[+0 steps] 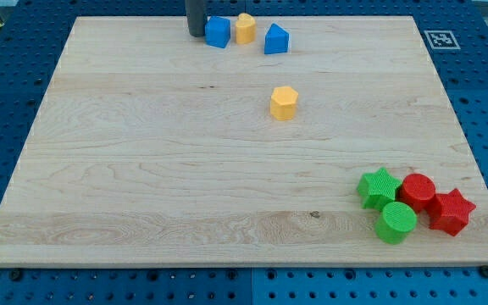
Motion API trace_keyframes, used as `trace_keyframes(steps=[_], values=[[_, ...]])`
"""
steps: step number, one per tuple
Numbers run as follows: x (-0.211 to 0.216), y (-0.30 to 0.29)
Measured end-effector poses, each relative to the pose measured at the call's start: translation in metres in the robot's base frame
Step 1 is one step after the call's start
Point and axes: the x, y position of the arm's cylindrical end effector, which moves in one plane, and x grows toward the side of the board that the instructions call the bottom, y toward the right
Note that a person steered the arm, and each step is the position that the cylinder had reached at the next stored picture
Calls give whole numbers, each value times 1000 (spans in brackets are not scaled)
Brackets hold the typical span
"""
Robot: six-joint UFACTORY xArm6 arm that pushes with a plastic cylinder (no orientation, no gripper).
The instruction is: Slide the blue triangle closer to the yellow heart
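My tip (196, 34) sits at the bench (142, 169) top edge, touching the blue cube's (218, 32) left side. The blue triangle (276, 40) is just right of the yellow heart (244, 29), nearly touching; little remains. There is no gripper.

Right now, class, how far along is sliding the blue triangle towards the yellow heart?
Done: blue triangular block sits near the yellow heart-like block at the view's top, a gap between. In hand: my tip rests left of the blue cube. Left: closing that gap.
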Motion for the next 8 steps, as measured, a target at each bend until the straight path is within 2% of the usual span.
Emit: trace_keyframes(steps=[2, 3, 4, 6, 8], values=[[2, 0], [41, 3], [70, 38], [72, 172], [69, 190]])
